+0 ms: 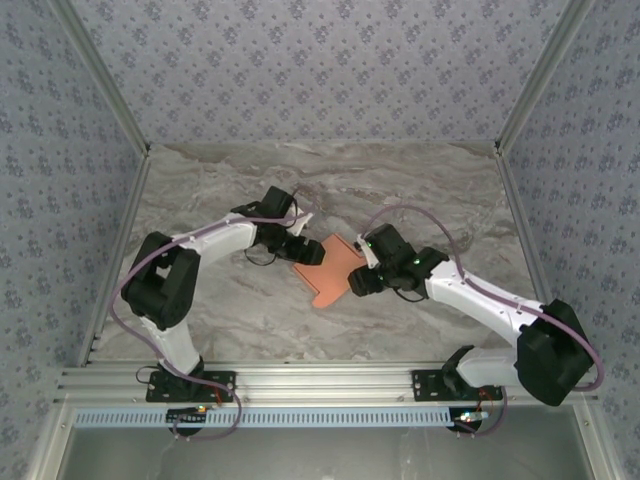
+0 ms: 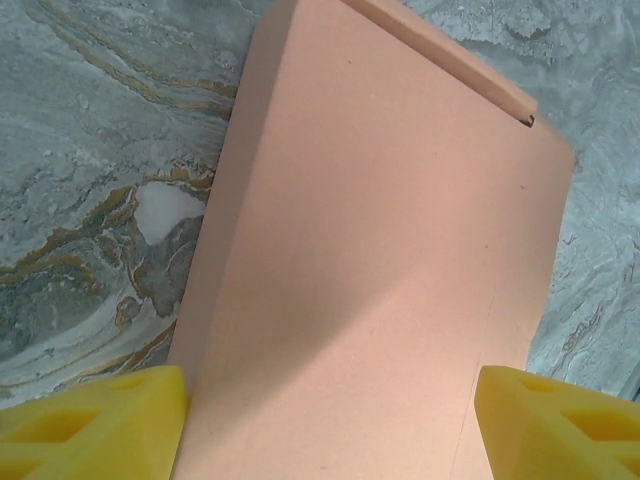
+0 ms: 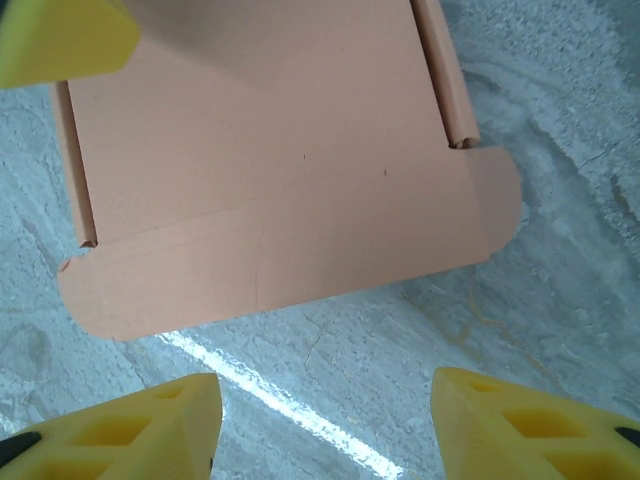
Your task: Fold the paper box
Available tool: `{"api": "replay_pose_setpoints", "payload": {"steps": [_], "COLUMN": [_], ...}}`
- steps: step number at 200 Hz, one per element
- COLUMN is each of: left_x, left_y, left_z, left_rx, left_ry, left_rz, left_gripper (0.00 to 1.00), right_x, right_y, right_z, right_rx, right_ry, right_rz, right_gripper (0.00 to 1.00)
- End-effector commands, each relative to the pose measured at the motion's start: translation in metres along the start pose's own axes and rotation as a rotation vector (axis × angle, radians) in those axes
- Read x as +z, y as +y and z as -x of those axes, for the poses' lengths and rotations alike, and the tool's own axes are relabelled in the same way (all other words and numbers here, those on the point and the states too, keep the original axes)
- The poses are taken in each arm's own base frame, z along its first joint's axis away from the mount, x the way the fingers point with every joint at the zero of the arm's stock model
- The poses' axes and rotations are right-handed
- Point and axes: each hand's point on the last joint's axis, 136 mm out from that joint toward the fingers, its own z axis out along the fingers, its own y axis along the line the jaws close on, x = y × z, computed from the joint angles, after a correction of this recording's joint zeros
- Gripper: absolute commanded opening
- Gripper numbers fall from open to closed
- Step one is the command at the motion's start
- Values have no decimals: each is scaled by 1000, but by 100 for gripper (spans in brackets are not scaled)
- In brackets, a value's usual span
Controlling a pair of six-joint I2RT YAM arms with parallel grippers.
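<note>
My left gripper [image 2: 330,405] hangs with jaws wide over the paper box [image 2: 380,250], clamping nothing, and my right gripper [image 3: 325,400] gapes empty just off its round-cornered flap [image 3: 280,265]. The box, a plain salmon-orange creased sheet with narrow side tabs [image 3: 445,70], lies mid-way across the table [image 1: 250,310]. The left gripper sits at its 10 o'clock and the right at 3, with bare marble toward 12 and 6.

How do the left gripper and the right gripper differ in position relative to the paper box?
The left gripper has the paper box between its jaws; the right gripper has bare table between its jaws. The left gripper is over a box panel; the right gripper sits short of the flap edge. Both have open jaws.
</note>
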Motion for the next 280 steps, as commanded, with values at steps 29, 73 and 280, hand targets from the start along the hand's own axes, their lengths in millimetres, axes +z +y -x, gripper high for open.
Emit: {"api": "replay_pose_setpoints", "payload": {"steps": [29,73,280], "left_x": [6,21,26], "left_y": [12,-4,7], "left_z": [15,18,-15], "left_rx": [12,-7,-137], "left_ry": [-6,17,4], "left_rz": [77,-52,-79], "left_gripper": [75,68,54], "right_x": [9,27,54], "right_y": [3,12,-2], "right_z": [-9,-15,-4], "right_rx": [170,357,553], "right_ry": [16,-2,-78], "right_rz": [144,278,427], "right_gripper": [59,59,36]}}
